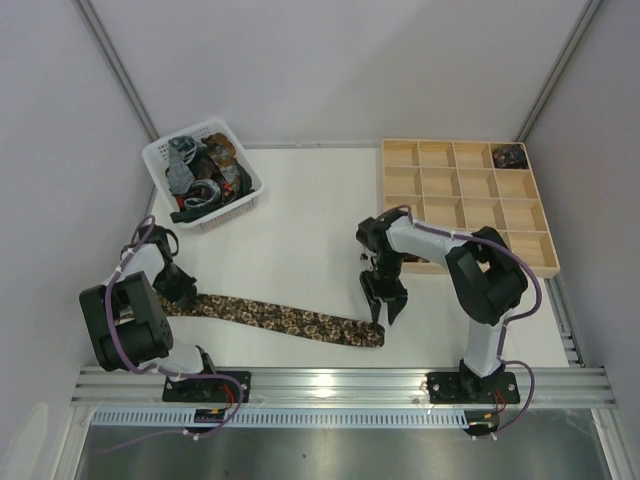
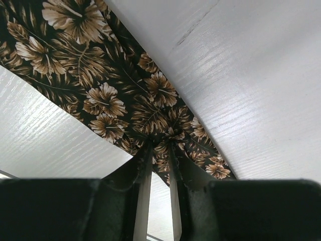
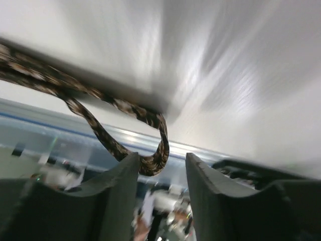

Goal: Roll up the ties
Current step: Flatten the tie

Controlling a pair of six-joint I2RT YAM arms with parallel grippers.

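A dark brown tie with tan floral print (image 1: 290, 322) lies flat across the near table, its right end folded over into a loop (image 1: 368, 336). My left gripper (image 1: 184, 293) is shut on the tie's left end. In the left wrist view the fabric (image 2: 115, 100) bunches between the nearly closed fingertips (image 2: 146, 150) of the gripper (image 2: 159, 146). My right gripper (image 1: 386, 298) is open just above and right of the folded end. In the blurred right wrist view the tie's loop (image 3: 159, 150) hangs between the parted fingers of the gripper (image 3: 161, 168), close to the left one (image 3: 123, 175).
A white basket (image 1: 160, 165) with several more ties stands at the back left. A wooden compartment tray (image 1: 465, 205) stands at the right, with a dark rolled tie (image 1: 510, 155) in its far right corner cell. A metal rail (image 1: 340, 382) runs along the near edge.
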